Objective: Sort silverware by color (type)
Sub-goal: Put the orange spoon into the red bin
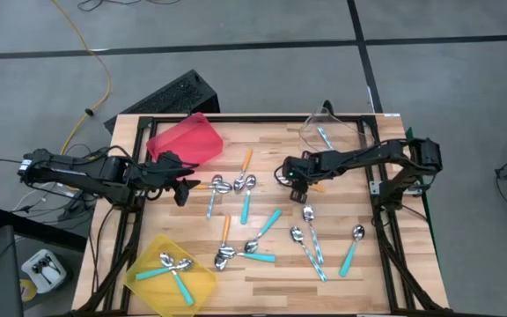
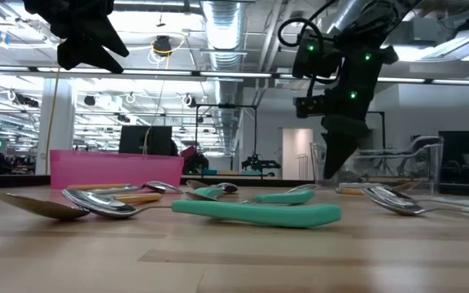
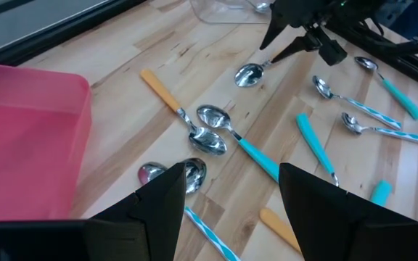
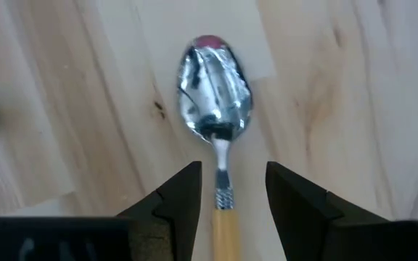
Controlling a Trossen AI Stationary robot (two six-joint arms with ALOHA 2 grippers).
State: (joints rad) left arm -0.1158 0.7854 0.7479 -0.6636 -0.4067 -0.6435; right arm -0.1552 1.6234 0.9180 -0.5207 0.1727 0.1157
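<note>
Spoons with teal, orange or light-blue handles lie scattered on the wooden table. My right gripper points steeply down over an orange-handled spoon lying flat at the table's middle right. It is open, with one finger on either side of the spoon's neck, touching nothing. The same spoon shows in the left wrist view below my right gripper. My left gripper hangs open above the table beside the red bin, with nothing between its fingers.
A yellow bin at the near left holds teal-handled spoons. A clear bin at the far right holds a light-blue-handled spoon. Several spoons lie between the arms, and more near the front right.
</note>
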